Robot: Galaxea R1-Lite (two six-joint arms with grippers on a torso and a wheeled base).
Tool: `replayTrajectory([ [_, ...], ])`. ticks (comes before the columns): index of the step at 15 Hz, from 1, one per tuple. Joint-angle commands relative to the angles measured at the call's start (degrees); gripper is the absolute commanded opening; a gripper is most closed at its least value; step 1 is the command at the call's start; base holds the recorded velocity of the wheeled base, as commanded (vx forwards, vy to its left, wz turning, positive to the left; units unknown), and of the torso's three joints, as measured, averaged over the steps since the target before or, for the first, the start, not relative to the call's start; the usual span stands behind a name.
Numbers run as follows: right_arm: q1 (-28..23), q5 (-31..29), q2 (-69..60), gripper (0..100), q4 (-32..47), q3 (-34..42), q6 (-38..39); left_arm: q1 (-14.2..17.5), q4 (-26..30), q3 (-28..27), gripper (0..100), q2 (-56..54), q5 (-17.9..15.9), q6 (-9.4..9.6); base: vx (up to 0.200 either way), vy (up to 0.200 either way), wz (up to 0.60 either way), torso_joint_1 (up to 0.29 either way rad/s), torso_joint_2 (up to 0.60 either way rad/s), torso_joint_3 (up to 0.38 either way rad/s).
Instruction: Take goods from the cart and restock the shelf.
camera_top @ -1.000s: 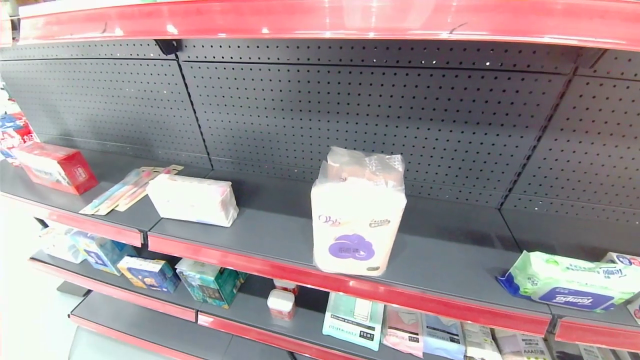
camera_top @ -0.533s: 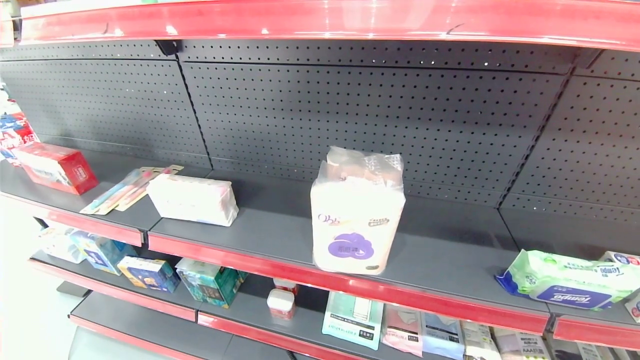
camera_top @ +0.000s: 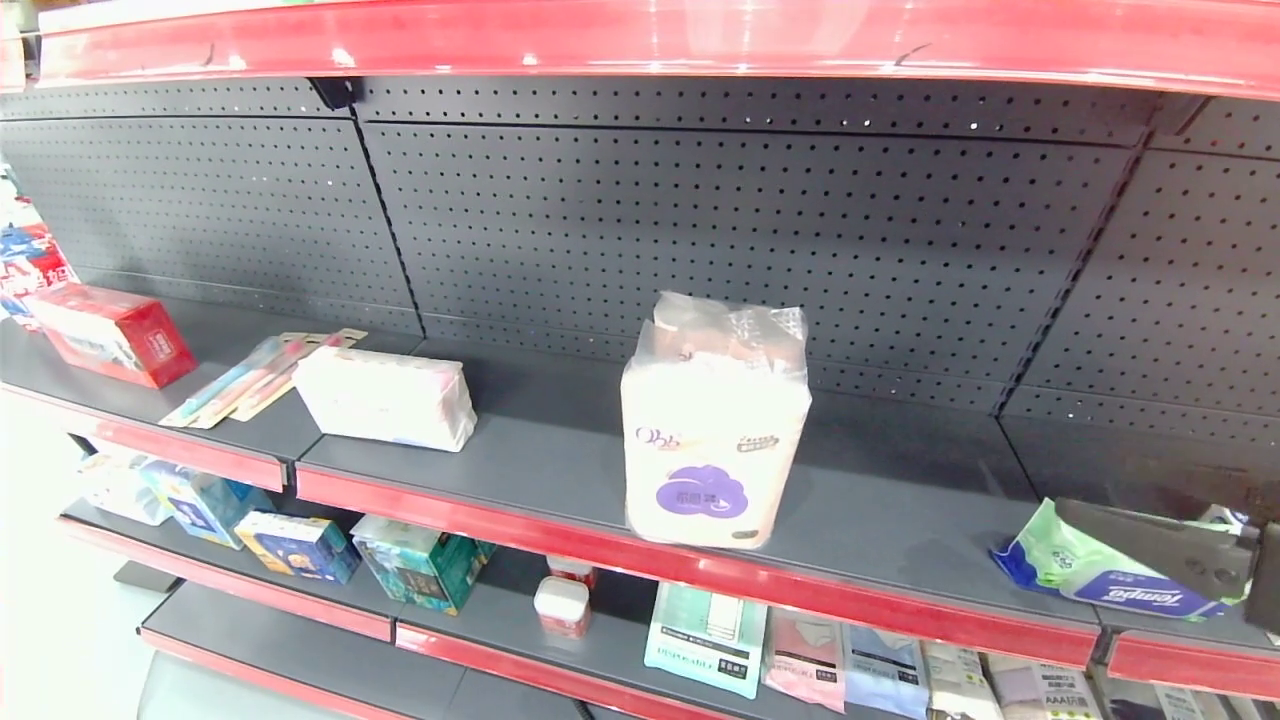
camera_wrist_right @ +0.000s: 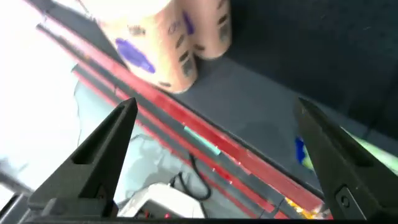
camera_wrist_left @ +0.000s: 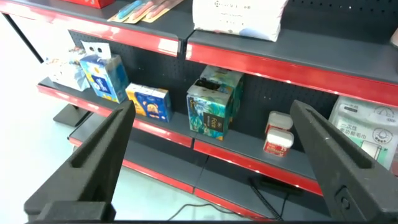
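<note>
A pack of toilet rolls (camera_top: 715,430) with a purple mark stands upright mid-shelf, near the red front edge (camera_top: 700,570); the right wrist view has the same pack (camera_wrist_right: 168,43). At the shelf's right end lies a green and blue wet-wipes pack (camera_top: 1090,575). One dark finger (camera_top: 1160,548) of my right arm's gripper hangs just above that pack. My right gripper (camera_wrist_right: 211,130) is open and empty over the shelf's front edge. My left gripper (camera_wrist_left: 211,155) is open and empty, low down facing the lower shelves.
A white tissue pack (camera_top: 385,398), toothbrush cards (camera_top: 260,375) and a red box (camera_top: 110,335) lie on the shelf's left part. Blue boxes (camera_wrist_left: 102,78), a teal box (camera_wrist_left: 214,102) and a small jar (camera_wrist_left: 278,134) stand on the shelf below. Bare shelf lies between the rolls and wipes.
My right gripper has come into the head view from the right edge and now partly covers the wet-wipes pack. The goods on the shelf have not moved.
</note>
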Motion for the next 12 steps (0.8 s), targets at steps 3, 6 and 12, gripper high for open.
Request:
replayTrajectory([
  [3,3.72,1.55,2.53,100,-0.81,1.61,-3.56,0.03,0.00,0.00,100,0.10,0.01,0.02,0.000,0.000,0.00,0.000,0.00,0.000],
  [6,7.50,1.46,12.55,100,-1.86,-1.65,-3.56,0.03,0.00,0.00,100,0.10,0.01,0.02,0.000,0.000,0.00,0.000,0.00,0.000],
  [12,13.13,1.37,33.99,100,-11.18,-8.59,-0.83,0.03,0.00,0.00,100,0.10,0.01,0.02,0.000,0.000,0.00,0.000,0.00,0.000],
])
